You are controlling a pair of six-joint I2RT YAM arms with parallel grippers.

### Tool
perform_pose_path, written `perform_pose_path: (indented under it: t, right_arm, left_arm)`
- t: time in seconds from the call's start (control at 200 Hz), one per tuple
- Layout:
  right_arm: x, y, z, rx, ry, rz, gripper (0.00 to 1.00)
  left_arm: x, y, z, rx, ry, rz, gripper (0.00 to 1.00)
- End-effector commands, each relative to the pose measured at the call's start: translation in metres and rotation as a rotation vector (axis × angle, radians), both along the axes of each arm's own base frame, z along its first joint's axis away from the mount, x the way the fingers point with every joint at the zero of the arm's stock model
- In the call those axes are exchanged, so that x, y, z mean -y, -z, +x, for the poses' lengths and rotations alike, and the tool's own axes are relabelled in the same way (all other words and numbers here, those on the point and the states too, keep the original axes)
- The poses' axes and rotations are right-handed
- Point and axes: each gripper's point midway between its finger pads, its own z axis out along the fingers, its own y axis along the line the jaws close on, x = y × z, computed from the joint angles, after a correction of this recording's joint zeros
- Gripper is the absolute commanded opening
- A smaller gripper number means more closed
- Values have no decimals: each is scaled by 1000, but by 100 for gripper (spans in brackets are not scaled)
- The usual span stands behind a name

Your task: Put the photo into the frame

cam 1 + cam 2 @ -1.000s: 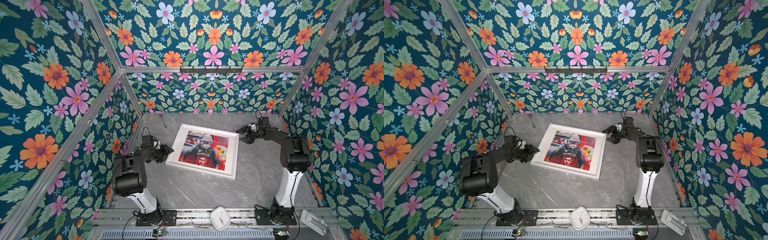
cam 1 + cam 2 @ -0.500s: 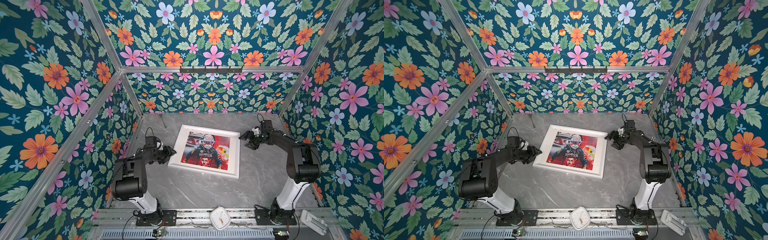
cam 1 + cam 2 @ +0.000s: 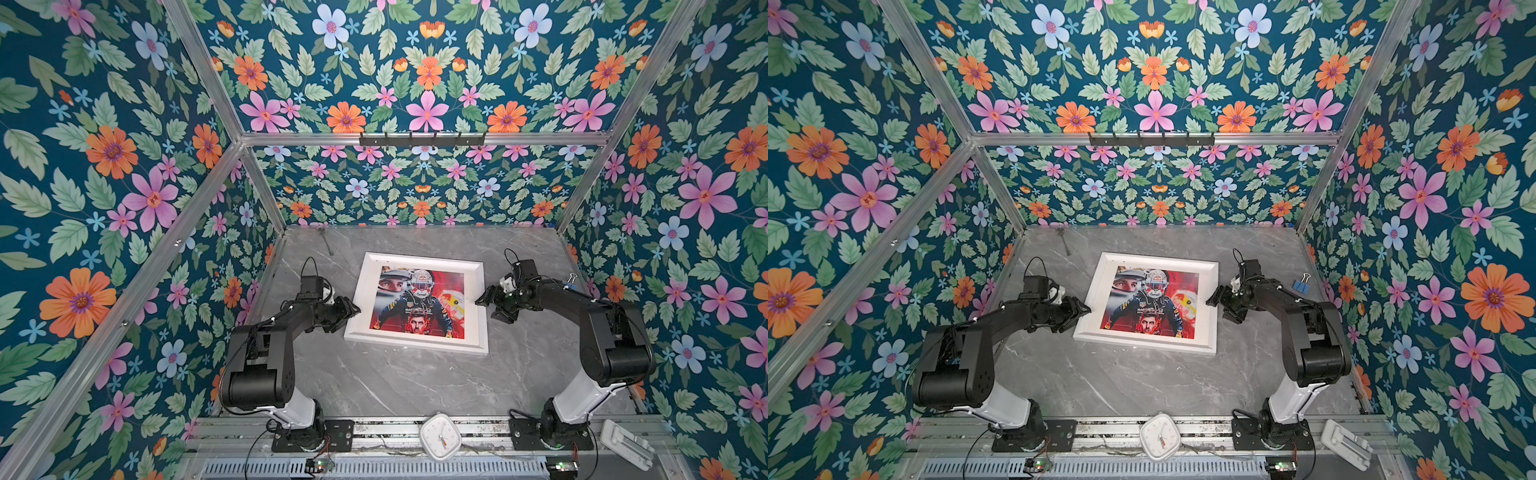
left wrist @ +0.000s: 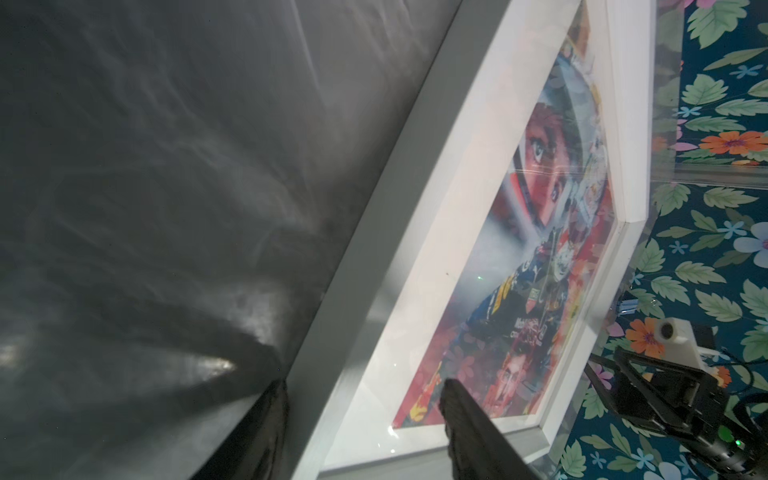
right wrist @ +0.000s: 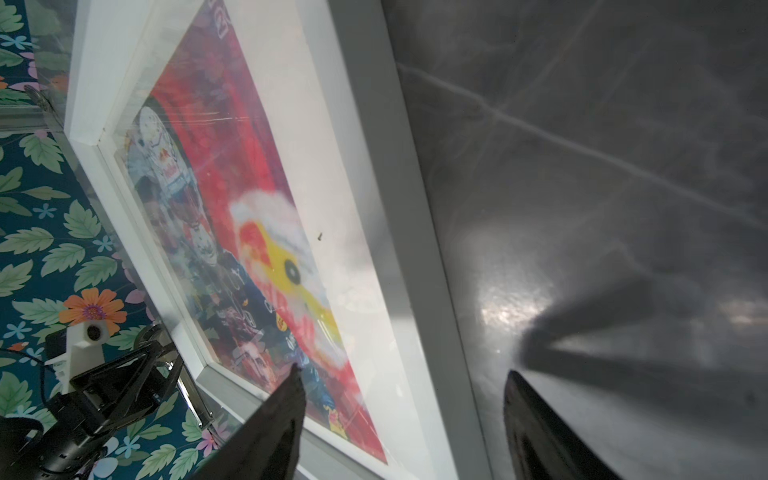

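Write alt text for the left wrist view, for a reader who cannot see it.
A white frame holding the red racing-driver photo lies on a grey marble table. The left gripper straddles one border, jaws apart; the right gripper is at the opposite border.

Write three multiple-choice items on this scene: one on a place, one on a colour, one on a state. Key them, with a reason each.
1. Where does the photo lie?
A. Inside the frame
B. Flat beside the frame, outside it
C. Standing upright on its edge

2. What colour is the frame?
A. Brown
B. White
C. Black

3. How do the jaws of the right gripper stand?
A. Shut on the photo
B. Shut on the frame
C. Open

Key: 1 A, the frame's border runs round the print on all sides. 2 B, its moulding is white in both top views. 3 C, the right wrist view shows them wide apart, with the frame's rail between them.
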Motion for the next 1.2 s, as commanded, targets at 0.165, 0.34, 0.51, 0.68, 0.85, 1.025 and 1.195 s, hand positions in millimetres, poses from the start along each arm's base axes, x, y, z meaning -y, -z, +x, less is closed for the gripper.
perform_pose_path:
  t: [0.165,0.34,0.51,0.68,0.85,1.025,1.195]
  right_arm:
    - [1,-2,32,56,-34,-43,75]
    - [2,-4,51,64,-41,-60,75]
    - [2,-3,63,65,-41,-62,75]
    - [2,-4,67,71,-42,-66,75]
    - [3,-6,66,71,-39,-71,75]
    - [16,-14,65,83,-19,-112,75]
    - [33,-37,61,155,-1,-198,79]
  left_arm:
    - [19,-4,-3,8,-7,-17,61]
    - [25,-8,-1,19,-9,-17,61]
    - [34,-4,-6,9,0,-8,61]
    - [33,-1,-13,2,-21,-8,62]
    - [24,-3,-9,3,-28,59,64]
    - [3,-19,6,35,-41,208,70]
    - [-18,-48,25,120,-44,351,84]
